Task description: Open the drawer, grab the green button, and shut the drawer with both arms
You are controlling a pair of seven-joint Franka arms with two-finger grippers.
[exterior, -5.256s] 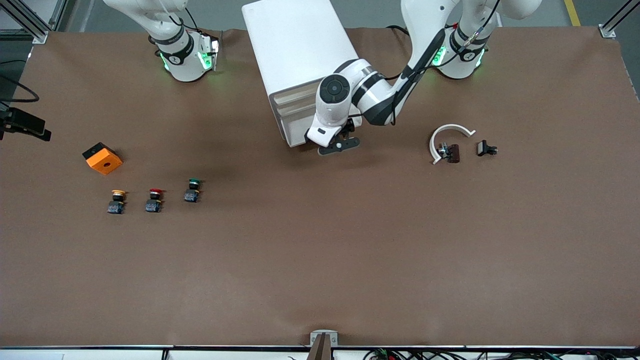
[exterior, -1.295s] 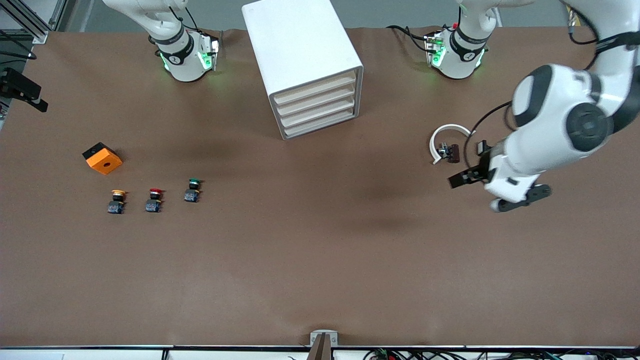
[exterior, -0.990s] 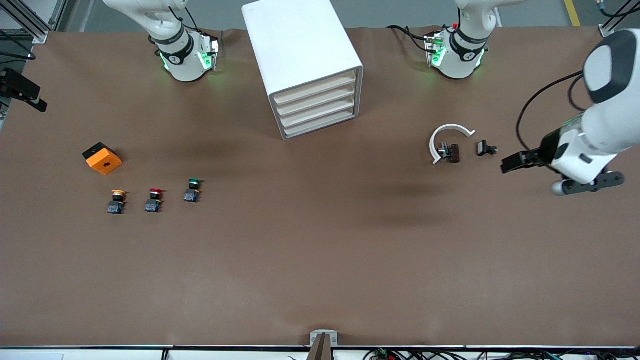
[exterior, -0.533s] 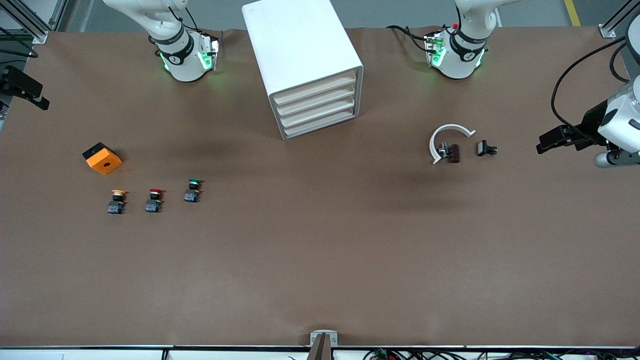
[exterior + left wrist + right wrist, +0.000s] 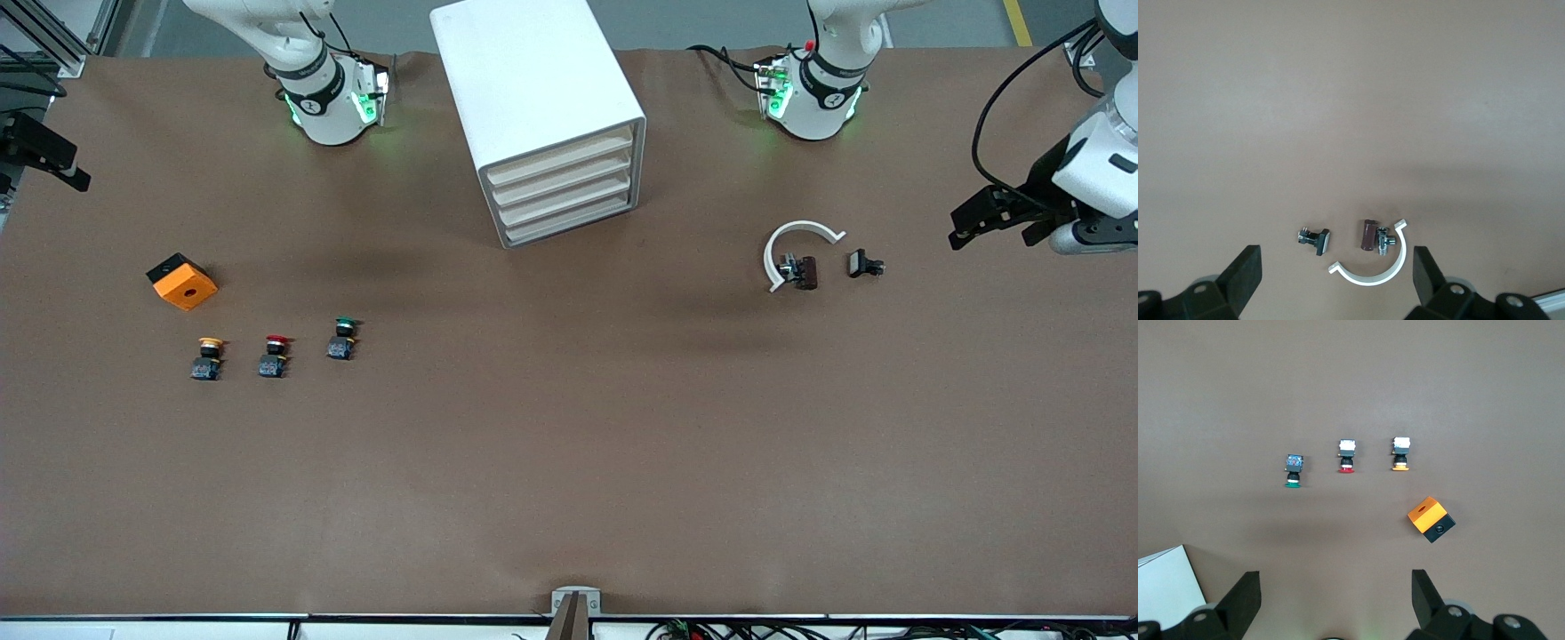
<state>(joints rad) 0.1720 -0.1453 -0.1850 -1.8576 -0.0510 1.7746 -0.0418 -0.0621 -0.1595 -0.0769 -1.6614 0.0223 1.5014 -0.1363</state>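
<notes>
Most of the brown tabletop (image 5: 569,462) nearest the front camera lies bare, a wide strip running from one arm's end to the other. Farther in, toward the right arm's end, three small push buttons stand in a row: the yellow-capped button (image 5: 207,357), the red-capped button (image 5: 275,356), and the green-capped button (image 5: 342,339), which sits a little farther from the camera than the other two. An orange block (image 5: 182,281) lies just farther still, near the yellow one. Toward the left arm's end, a white curved clip (image 5: 794,249) rests against a small brown part (image 5: 805,272), with a small black part (image 5: 862,263) just beside them. At the middle, between the two bases, stands the white drawer cabinet (image 5: 542,116), all four drawers pushed in flush. The left tool (image 5: 1000,213) hangs with its fingers spread wide and empty over the tabletop's edge at the left arm's end, well apart from the green-capped button. The right tool (image 5: 1336,603) looks down on the three buttons from high up, fingers also wide and empty, nothing standing between it and them.
</notes>
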